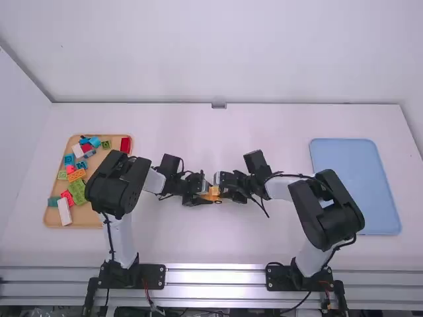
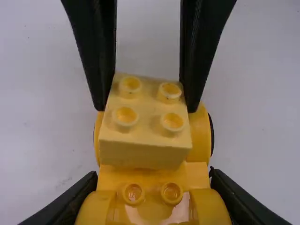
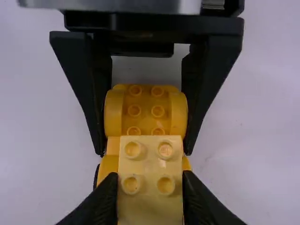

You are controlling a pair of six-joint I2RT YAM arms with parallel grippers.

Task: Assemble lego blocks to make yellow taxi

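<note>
Both arms bend inward, grippers nose to nose. The left gripper (image 1: 209, 194) pinches the glossy, round-fendered yellow base (image 2: 197, 174); the right gripper (image 1: 223, 189) pinches the paler four-studded block (image 3: 150, 161), at the base's right end.

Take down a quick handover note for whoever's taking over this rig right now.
Left gripper: shut on the yellow car body.
Right gripper: shut on the pale yellow 2x2 brick, at the body's right end.
Spare blocks: wooden tray, left side. Blue tray: right side.
Done: body has rounded side pieces and a wheel.
Left: check the brick is seated, which I can't tell; then probably release.
</note>
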